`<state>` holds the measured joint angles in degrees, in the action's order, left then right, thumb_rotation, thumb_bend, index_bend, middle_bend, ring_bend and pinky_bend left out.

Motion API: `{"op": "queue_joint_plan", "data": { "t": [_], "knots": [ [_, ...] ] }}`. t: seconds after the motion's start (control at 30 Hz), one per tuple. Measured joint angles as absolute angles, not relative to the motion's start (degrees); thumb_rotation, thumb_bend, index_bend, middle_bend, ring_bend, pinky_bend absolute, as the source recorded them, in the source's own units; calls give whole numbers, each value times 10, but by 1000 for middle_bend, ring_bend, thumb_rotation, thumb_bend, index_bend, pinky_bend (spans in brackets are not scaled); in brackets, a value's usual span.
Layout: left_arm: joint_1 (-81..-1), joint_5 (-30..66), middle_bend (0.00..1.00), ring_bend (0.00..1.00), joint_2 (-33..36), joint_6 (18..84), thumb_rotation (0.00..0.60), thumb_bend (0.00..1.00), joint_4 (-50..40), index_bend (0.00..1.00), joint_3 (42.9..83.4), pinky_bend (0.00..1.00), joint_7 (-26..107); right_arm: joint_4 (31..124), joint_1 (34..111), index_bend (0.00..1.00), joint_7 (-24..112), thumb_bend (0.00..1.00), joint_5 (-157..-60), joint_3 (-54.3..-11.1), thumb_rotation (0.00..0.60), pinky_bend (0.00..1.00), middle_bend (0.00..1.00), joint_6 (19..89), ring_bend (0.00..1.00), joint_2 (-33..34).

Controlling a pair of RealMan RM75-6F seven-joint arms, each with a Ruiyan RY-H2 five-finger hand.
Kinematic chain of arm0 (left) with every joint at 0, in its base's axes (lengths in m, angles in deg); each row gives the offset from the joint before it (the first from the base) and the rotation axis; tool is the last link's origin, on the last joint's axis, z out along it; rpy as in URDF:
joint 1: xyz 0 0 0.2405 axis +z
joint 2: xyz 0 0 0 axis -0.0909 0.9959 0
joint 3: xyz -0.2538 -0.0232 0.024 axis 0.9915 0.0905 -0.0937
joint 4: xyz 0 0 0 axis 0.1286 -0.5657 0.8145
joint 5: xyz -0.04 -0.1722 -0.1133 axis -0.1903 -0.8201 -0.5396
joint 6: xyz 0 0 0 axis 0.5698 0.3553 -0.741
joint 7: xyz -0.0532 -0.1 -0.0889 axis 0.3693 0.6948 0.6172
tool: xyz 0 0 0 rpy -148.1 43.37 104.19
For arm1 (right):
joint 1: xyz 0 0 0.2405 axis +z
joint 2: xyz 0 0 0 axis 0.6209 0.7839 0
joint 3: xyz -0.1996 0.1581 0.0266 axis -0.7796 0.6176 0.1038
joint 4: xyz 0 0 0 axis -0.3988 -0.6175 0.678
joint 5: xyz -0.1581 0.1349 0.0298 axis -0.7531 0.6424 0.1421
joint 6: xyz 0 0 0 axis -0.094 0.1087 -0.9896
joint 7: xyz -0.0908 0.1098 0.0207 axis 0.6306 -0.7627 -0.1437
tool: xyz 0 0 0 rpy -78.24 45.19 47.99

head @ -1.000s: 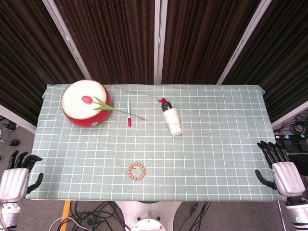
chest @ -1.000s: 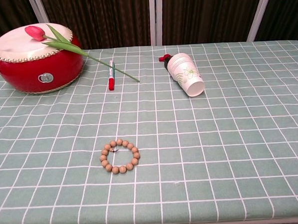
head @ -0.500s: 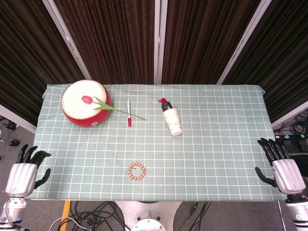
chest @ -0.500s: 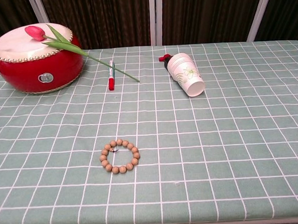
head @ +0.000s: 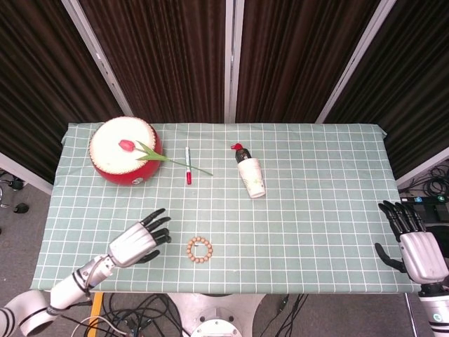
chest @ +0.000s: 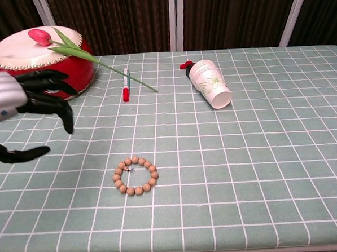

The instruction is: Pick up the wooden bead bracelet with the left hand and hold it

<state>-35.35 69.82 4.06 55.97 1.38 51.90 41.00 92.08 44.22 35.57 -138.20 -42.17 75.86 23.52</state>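
The wooden bead bracelet (head: pixel 199 249) lay flat near the desk's (head: pixel 316 210) front edge. The left hand (head: pixel 137 241) hovered just beside it, fingers spread and empty. A good grasp probably meant lowering over the beads and pinching one side of the ring.

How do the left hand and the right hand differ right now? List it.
1. The left hand is over the table, near the wooden bead bracelet; the right hand sits at the table's right edge.
2. The left hand shows in both views; the right hand only in the head view.

Shared: both have fingers apart and hold nothing.
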Motion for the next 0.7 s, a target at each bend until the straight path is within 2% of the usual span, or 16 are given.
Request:
{"op": "queue_joint_plan", "data": {
  "t": [0.23, 0.7],
  "knots": [
    [-401, 706, 381, 117, -32, 498, 600, 352, -45, 379, 507, 45, 394, 918, 439, 0, 351, 272, -1376, -422, 600, 0, 68, 757, 0, 235],
    [-426, 674, 392, 117, -104, 481, 600, 352, -102, 399, 500, 40, 362, 913, 440, 0, 346, 270, -1372, -423, 600, 0, 71, 752, 0, 232]
  ]
}}
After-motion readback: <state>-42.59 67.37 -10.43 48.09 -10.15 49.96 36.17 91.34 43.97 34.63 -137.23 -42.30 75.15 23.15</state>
